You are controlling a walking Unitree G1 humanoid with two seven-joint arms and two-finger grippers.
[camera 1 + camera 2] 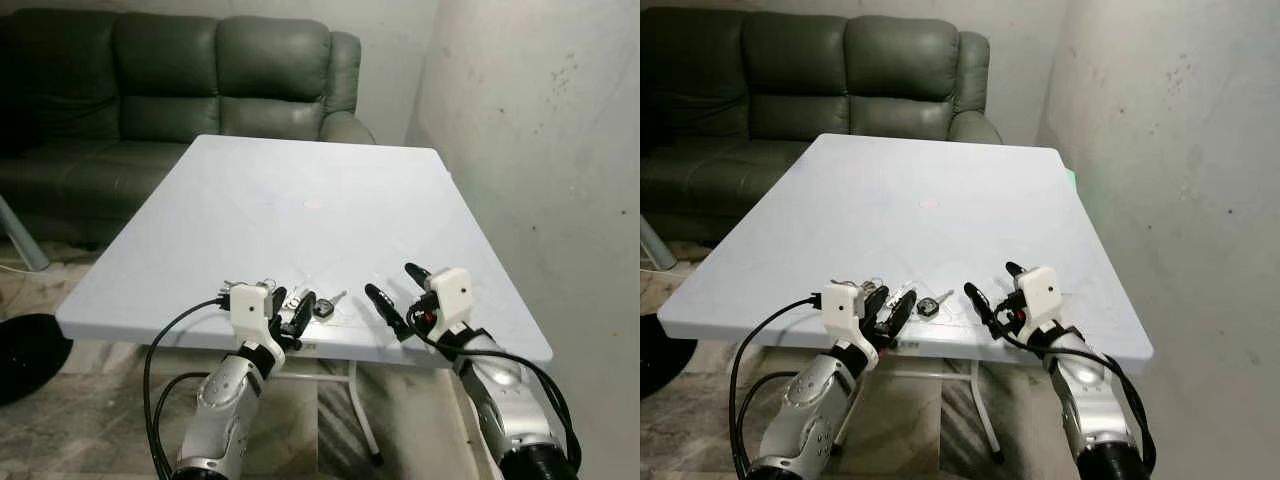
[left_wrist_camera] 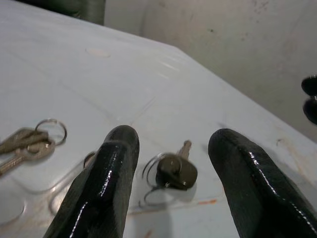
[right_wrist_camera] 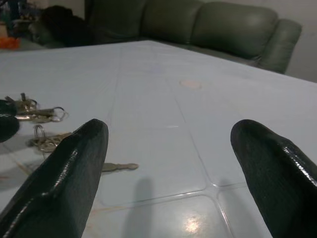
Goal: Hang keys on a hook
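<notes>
We see a big pale blue desk (image 1: pixel 300 190) with a small faded spot (image 1: pixel 313 205) near its middle. Behind the desk stands a dark green sofa (image 1: pixel 170 70), and a grey wall (image 1: pixel 540 120) with little dark marks rises on the right. A round black thing (image 1: pixel 25 355) lies on the floor (image 1: pixel 90 395) at the left.

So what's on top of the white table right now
Near the front edge of the table lie a black-headed key on a ring and a bunch of silver keys. The left gripper covers part of that spot, so more may lie there.
</notes>
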